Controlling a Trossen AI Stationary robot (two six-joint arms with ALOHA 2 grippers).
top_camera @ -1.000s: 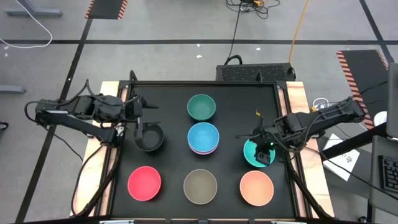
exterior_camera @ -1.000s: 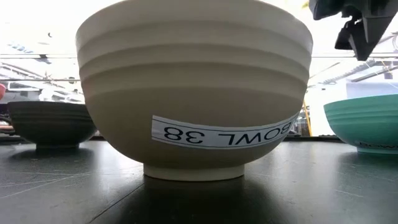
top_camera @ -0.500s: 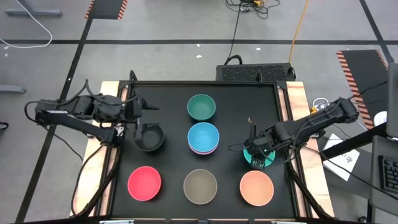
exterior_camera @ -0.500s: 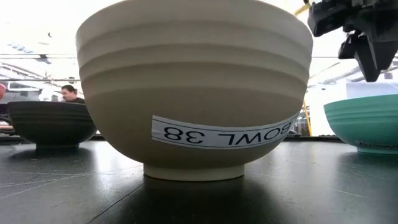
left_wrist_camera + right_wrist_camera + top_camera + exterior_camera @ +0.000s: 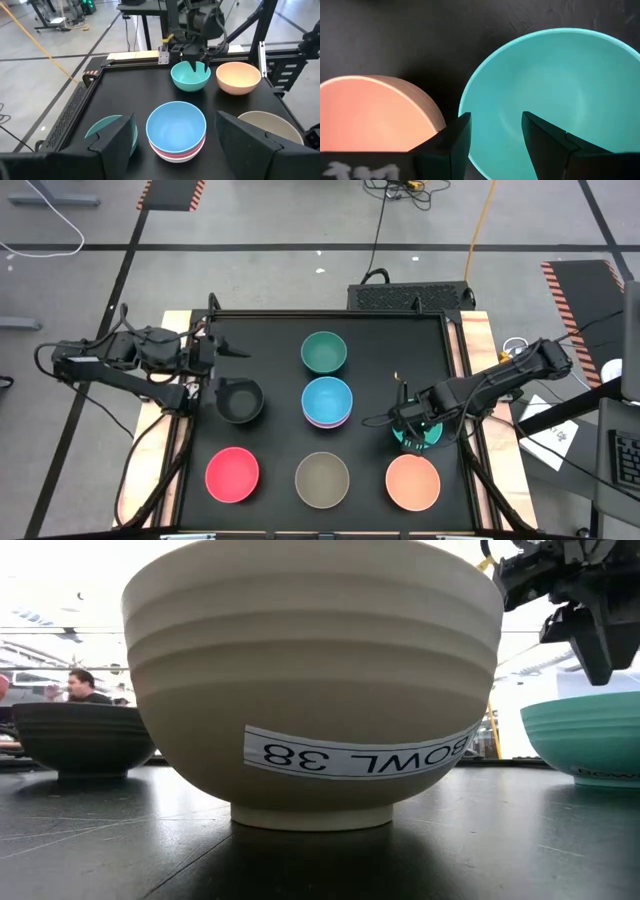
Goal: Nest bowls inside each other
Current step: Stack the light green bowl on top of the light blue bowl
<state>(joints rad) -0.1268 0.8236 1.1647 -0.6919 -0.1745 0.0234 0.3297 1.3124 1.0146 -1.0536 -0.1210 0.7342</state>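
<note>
Several bowls are showing from above on the black table (image 5: pixel 270 345), and the right gripper (image 5: pixel 414 423) is hanging over the teal bowl (image 5: pixel 415 433) at the right side, its jaws parted and straddling the near rim — one finger inside, one outside — with nothing pinched yet. That bowl is sitting just beyond the peach-orange bowl (image 5: pixel 412 482); the olive-grey bowl (image 5: pixel 322 478) and the red-pink bowl (image 5: pixel 232 474) are lining the near edge to its left. At the centre the light blue bowl (image 5: pixel 327 400) is already resting inside a magenta bowl (image 5: pixel 176 154), with the dark green bowl (image 5: pixel 324 352) beyond them. The left gripper (image 5: pixel 228 347) is waiting at the far left, jaws wide and empty, just past the black bowl (image 5: pixel 240 401).

These bowls are looking like thin, rigid plastic — probably light, and smooth enough to slide or tip under a sideways push. The rim seems the only sensible purchase, since the body is far wider than the jaws; a firm pinch on the wall, lifted straight up, is likely keeping it level.
</note>
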